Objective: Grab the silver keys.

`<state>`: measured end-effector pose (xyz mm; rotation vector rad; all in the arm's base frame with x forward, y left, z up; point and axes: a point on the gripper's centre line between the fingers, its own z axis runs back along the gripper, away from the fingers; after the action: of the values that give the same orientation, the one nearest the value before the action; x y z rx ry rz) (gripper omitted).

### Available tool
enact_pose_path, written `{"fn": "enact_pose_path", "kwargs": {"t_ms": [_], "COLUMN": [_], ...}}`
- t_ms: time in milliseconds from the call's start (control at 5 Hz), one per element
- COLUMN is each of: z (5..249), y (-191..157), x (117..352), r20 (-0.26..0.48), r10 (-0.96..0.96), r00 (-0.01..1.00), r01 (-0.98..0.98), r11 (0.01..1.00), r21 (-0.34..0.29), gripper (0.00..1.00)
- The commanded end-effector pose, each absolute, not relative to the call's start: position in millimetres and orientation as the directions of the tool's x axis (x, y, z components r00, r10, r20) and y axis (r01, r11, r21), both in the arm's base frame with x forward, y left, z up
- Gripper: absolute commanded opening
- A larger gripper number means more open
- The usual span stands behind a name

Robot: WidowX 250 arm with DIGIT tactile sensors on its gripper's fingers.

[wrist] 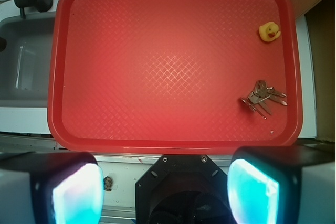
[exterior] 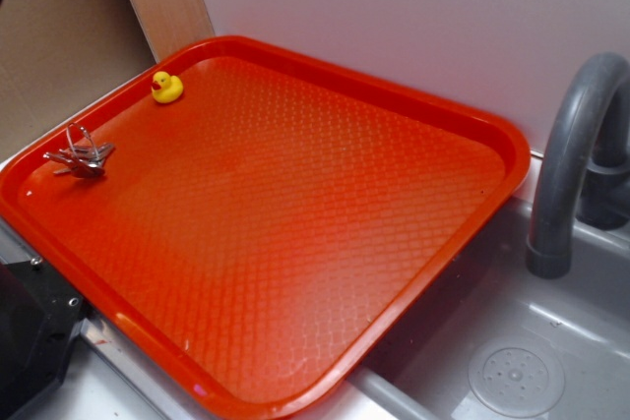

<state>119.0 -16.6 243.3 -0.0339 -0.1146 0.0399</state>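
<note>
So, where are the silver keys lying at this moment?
In the wrist view the silver keys lie on the red tray near its right edge, below the yellow duck and apart from it.

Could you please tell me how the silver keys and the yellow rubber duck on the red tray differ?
The silver keys are thin, shiny grey metal, while the rubber duck is rounded, matte yellow. The keys lie splayed out on a ring, whereas the duck sits upright. Both are small, rest apart near the same edge of the red tray, and are untouched.
</note>
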Motion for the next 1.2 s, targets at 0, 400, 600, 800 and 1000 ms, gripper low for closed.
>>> {"fn": "enact_pose_path", "kwargs": {"t_ms": [0,400,600,800,1000], "z": [243.3,207.6,185.3,156.0,126.8], "y": [-16.6,59.7,99.6,110.7,116.6], "x": [119.0,140.5,148.5,158.0,162.3], "r20": [0.114,0.142,0.249,0.261,0.263], "r10": [0.042,0.467,0.58,0.672,0.714], "r00": [0.993,0.873,0.776,0.693,0.649], "r01": [-0.038,-0.475,-0.604,-0.689,-0.738], "r11": [0.999,0.88,0.797,0.724,0.674], "r21": [-0.036,0.022,0.025,-0.033,-0.007], "gripper": [1.0,1.0,1.0,1.0,1.0]}}
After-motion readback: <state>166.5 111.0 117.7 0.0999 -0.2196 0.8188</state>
